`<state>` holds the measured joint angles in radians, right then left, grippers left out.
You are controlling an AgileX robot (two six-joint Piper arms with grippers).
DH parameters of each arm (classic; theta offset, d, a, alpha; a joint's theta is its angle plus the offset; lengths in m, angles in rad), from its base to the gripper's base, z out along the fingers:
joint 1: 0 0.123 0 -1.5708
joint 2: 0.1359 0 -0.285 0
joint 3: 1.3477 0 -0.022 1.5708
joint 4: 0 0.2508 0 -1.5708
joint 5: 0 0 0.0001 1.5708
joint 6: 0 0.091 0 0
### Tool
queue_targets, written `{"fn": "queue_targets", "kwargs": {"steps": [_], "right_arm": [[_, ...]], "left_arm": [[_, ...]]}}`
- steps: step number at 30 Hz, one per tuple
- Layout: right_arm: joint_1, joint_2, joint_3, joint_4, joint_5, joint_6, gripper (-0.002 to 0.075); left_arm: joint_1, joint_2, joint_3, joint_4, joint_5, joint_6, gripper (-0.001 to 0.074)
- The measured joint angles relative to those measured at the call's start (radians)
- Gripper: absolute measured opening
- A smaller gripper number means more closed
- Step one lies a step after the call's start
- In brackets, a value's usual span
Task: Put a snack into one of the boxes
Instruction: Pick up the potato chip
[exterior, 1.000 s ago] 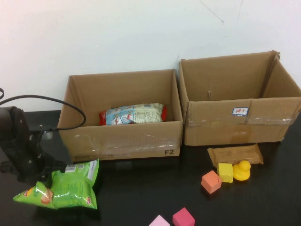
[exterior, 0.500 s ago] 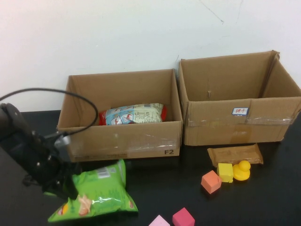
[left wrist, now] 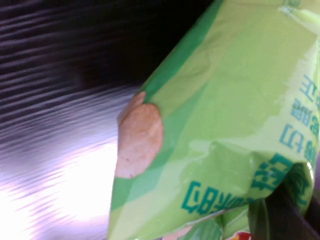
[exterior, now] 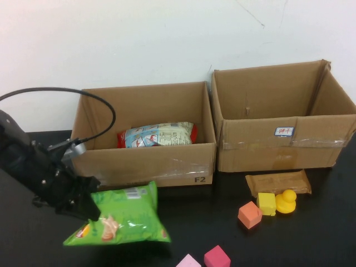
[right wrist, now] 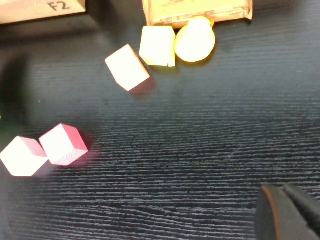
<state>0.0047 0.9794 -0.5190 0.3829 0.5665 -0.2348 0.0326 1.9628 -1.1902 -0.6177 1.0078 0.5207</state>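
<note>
You have two open brown cardboard boxes at the far side: the left box (exterior: 146,167) holds a pale blue snack packet (exterior: 158,134); the right box (exterior: 283,146) stands just beside it; your left gripper (exterior: 89,208), near left, is clamped on the shiny green chip bag (exterior: 123,218), in front of the left box; your right gripper (right wrist: 285,212) sits closed over the dark table (right wrist: 200,150).

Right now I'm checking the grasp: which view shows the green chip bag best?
The high view: the whole green chip bag hangs from the shut left gripper. The left wrist view shows only a close patch; the right wrist view misses it, showing its shut right gripper.
</note>
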Motion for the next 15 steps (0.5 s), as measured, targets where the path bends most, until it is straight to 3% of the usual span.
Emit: {"fn": "queue_targets", "kwargs": {"steps": [15], "right_arm": [[0.0,0.0,0.0,0.0,-0.002,0.0,-0.0003]], "left_arm": [[0.0,-0.11,-0.021,-0.275,0.126,0.169,0.0005]]}}
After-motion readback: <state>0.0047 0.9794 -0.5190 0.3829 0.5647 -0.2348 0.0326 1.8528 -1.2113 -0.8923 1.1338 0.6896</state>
